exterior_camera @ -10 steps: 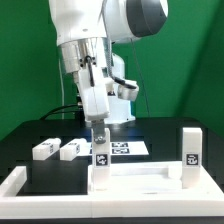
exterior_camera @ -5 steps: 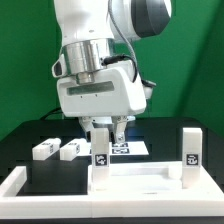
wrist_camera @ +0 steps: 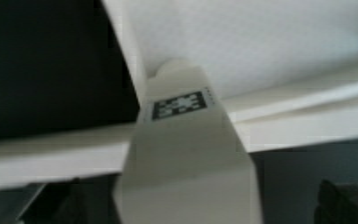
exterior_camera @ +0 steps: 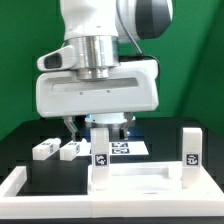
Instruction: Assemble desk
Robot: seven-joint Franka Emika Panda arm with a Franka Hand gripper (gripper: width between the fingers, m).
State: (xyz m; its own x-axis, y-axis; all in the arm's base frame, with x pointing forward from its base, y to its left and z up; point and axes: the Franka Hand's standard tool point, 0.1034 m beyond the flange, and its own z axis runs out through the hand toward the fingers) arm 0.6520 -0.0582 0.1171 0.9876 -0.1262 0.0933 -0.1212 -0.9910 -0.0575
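The hand [exterior_camera: 98,128] hangs spread wide over the upright leg [exterior_camera: 101,150] at the near corner of the slab [exterior_camera: 140,180], on the exterior view's left, gripping nothing. Its dark fingers [exterior_camera: 71,125] stand either side of the leg's top. The wrist view shows this leg [wrist_camera: 185,150] close up and blurred, so I cannot tell whether anything touches it. A second leg [exterior_camera: 192,146] stands at the slab's other corner, and two loose legs [exterior_camera: 45,150] [exterior_camera: 70,150] lie on the black surface [exterior_camera: 25,138] near the marker board [exterior_camera: 128,147]. The legs look like light, stiff, smooth plastic. A firm pinch across the flat sides near the top should hold one, though it could slip or tip if gripped crookedly.
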